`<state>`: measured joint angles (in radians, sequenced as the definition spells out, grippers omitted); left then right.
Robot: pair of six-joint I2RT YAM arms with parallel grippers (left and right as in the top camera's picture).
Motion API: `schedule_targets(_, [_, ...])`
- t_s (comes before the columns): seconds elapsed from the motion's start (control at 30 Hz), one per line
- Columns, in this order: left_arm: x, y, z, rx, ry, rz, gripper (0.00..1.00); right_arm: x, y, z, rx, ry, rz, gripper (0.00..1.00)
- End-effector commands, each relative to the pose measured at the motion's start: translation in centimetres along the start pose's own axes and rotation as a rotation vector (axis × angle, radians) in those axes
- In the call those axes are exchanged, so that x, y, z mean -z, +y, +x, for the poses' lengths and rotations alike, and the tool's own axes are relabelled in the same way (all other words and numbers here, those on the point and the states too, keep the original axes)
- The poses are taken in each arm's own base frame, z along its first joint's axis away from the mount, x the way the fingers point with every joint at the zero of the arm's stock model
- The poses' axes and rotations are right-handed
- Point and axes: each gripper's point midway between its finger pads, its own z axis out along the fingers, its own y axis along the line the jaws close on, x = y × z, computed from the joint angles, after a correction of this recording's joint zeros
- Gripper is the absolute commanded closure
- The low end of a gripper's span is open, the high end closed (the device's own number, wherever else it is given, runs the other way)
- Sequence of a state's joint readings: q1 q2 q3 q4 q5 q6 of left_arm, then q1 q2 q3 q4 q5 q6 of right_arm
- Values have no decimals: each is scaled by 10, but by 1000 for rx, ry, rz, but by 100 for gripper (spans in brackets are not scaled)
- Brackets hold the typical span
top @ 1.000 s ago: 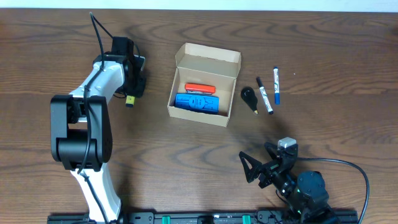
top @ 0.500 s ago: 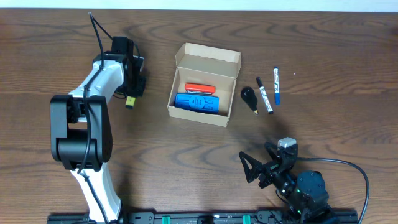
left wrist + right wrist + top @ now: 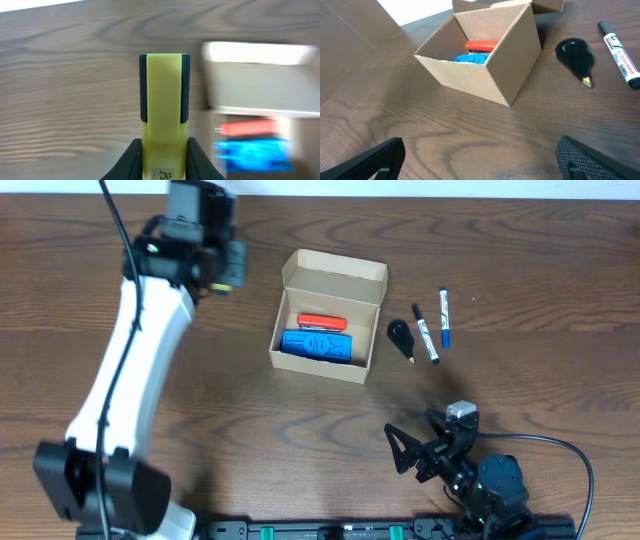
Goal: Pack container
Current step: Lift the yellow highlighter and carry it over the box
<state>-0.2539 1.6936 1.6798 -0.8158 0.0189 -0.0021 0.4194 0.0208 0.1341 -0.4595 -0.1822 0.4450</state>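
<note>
Container (image 3: 327,320) seems light, crushable cardboard (best held by its side walls). Left gripper (image 3: 165,162) pinches a highlighter (image 3: 164,95); right gripper (image 3: 480,155) gapes.

Matt tan cardboard container (image 3: 318,366); dark, smooth wood-grain worktop (image 3: 540,250); smooth yellow plastic highlighter (image 3: 164,95); glossy black plastic piece (image 3: 575,52).

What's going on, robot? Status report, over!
Left gripper shut on yellow highlighter. Right gripper open. Container open, red item and blue item inside. Nothing over its opening.

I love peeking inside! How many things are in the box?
2: a red one nearer the lid, a blue one right beside it. More could hide underneath.
</note>
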Motion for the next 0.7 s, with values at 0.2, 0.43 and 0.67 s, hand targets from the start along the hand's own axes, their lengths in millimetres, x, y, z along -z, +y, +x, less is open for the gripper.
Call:
schedule_targets(0.2, [-10,-125,35,76,95,158,94,-1,-3,1,-12,-2,15,1])
schedule_targets(0.43, [-45,-174,59,92,157,180,94,-1,-3,1,-12,-2,15,1])
schedule_targets(0.67, [-63,-191,87,101,271,218,94,-1,-3,1,-12,-2,15,1])
